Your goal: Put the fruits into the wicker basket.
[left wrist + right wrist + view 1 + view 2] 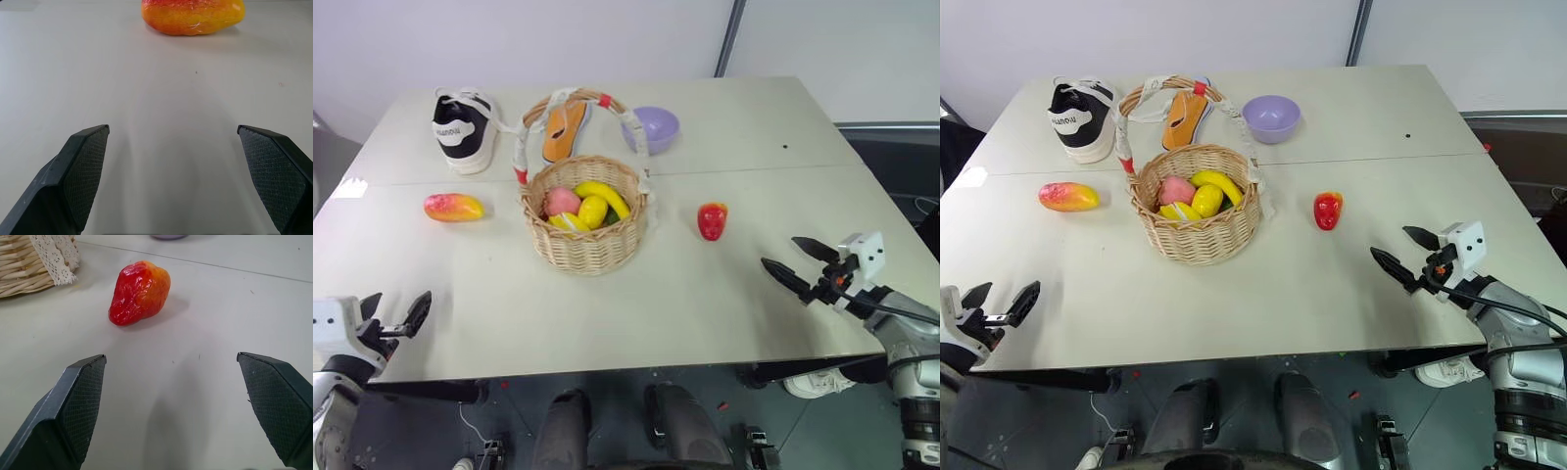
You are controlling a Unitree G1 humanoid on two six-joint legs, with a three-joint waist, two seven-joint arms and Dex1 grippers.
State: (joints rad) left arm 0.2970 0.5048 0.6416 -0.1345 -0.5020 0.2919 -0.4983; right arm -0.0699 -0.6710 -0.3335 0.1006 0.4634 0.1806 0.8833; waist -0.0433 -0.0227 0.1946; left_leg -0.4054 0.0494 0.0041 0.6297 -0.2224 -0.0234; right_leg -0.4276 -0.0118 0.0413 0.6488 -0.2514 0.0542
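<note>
White desk (724, 294): wicker basket (584, 230) at centre already holds banana (604, 196), peach (561, 202), lemon (592, 211). Mango (454, 207) left of basket, strawberry (712, 220) right, both still out. Left claw (393, 318), right claw (800, 263) spread wide, empty, well apart from fruits.

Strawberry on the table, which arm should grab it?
Right. The strawberry lies right of the basket, and the open right claw points at it; the left claw faces the mango.

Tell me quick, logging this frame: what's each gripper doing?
Left gripper: open, empty, facing the mango.
Right gripper: open, empty, facing the strawberry.
</note>
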